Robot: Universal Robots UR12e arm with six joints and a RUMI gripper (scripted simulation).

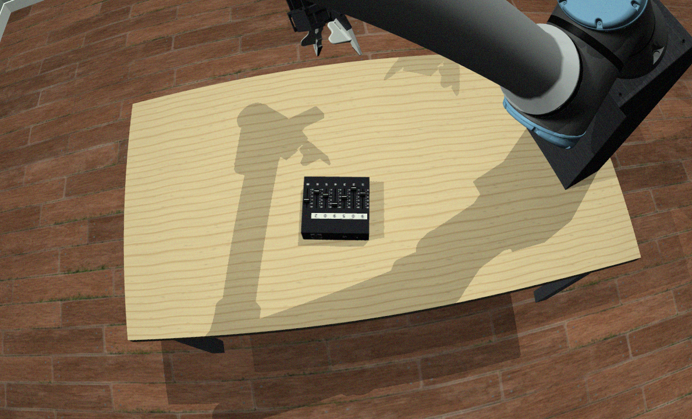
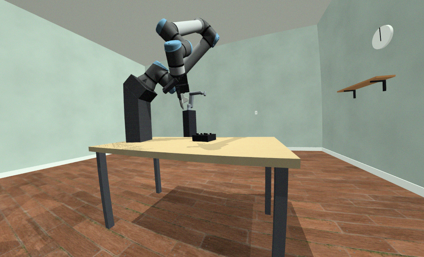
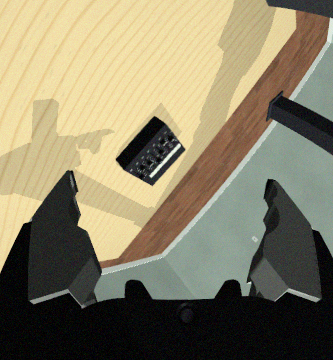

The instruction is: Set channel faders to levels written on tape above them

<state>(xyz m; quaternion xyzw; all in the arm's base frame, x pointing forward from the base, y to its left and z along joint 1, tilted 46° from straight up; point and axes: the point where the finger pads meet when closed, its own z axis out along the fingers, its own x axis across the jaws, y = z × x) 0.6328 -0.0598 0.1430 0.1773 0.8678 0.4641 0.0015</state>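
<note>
While lighting desk sits mid counter, pincer hangs high past far edge, jaws wide apart, holding nothing.

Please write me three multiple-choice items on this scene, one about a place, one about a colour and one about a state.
1. Where does the small black lighting desk sit?
A. mid light wooden table
B. floor
C. wall shelf

2. What colour is the strip of tape on the desk?
A. red
B. white
C. blue

3. How is the black two-jaw gripper?
A. shut on a fader
B. open, holding nothing
C. shut on nothing

Answers: 1 A, the top view shows it near the table's middle; 2 B, the strip is white with dark digits; 3 B, the wrist view shows the jaws wide apart high above the table.
</note>
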